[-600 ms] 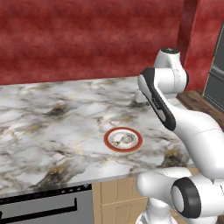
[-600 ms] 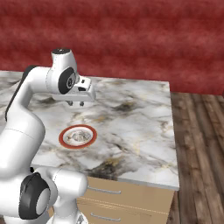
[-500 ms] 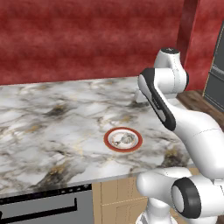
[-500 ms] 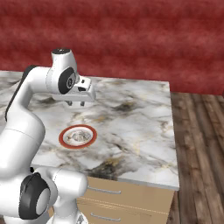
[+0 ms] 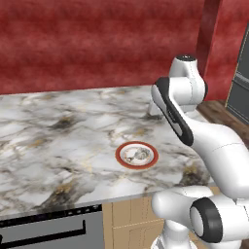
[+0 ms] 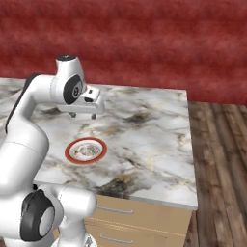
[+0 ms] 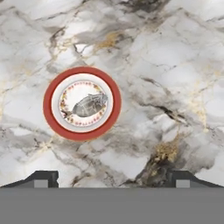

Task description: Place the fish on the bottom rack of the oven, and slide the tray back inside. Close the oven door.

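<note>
We are hovering our two-finger gripper (image 6: 82,115), jaws spread wide and empty, above the marble counter (image 7: 175,65) because the small grey-silver fish (image 7: 89,105) is lying on the red-rimmed white plate (image 7: 82,72), awaiting pickup.

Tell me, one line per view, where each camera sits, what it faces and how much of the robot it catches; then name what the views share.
Left base view: behind the arm to its left, facing forward and down over the marble counter; the white arm rises at lower right.
Right base view: behind to its right, over the same counter; the arm rises at lower left, with the gripper above the counter.
Hand view: on the hand, looking straight down; open gripper's two dark tips at the bottom.
Shared: all three show the fish lying on the red-rimmed plate.
</note>
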Available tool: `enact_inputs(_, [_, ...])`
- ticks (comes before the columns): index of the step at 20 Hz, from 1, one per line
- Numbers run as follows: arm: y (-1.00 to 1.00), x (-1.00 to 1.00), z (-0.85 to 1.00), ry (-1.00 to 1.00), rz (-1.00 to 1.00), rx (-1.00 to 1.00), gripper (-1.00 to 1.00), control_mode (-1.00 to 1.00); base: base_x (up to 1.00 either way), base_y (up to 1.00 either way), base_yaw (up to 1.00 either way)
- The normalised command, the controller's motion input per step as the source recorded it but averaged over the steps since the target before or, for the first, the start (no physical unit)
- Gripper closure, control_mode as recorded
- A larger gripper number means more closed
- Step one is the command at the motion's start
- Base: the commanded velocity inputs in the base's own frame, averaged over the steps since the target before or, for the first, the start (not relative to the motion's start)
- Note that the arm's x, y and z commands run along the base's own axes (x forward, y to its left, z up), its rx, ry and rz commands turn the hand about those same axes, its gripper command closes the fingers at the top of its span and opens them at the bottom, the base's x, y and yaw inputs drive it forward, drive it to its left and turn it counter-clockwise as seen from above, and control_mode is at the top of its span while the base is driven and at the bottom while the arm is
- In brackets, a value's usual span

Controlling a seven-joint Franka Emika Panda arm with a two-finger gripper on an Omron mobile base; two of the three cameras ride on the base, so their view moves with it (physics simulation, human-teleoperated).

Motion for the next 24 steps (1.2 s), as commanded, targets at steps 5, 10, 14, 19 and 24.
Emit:
enact_inputs(5, [0.48,0.06,-0.29,0.16,-0.42,-0.01,-1.0,-1.0,0.0,0.0,0.0])
enact_inputs(10, [0.27,0.22,-0.48,0.36,-0.52,0.0,-1.0,-1.0,0.0,0.0,0.0])
enact_inputs(14, [0.02,0.36,-0.51,0.52,-0.55,0.0,-1.0,-1.0,0.0,0.0,0.0])
enact_inputs(19, [0.0,0.3,-0.51,0.54,-0.56,0.0,-1.0,-1.0,0.0,0.0,0.0])
enact_inputs(24, [0.06,0.13,-0.33,0.33,-0.34,0.0,-1.0,-1.0,0.0,0.0,0.0])
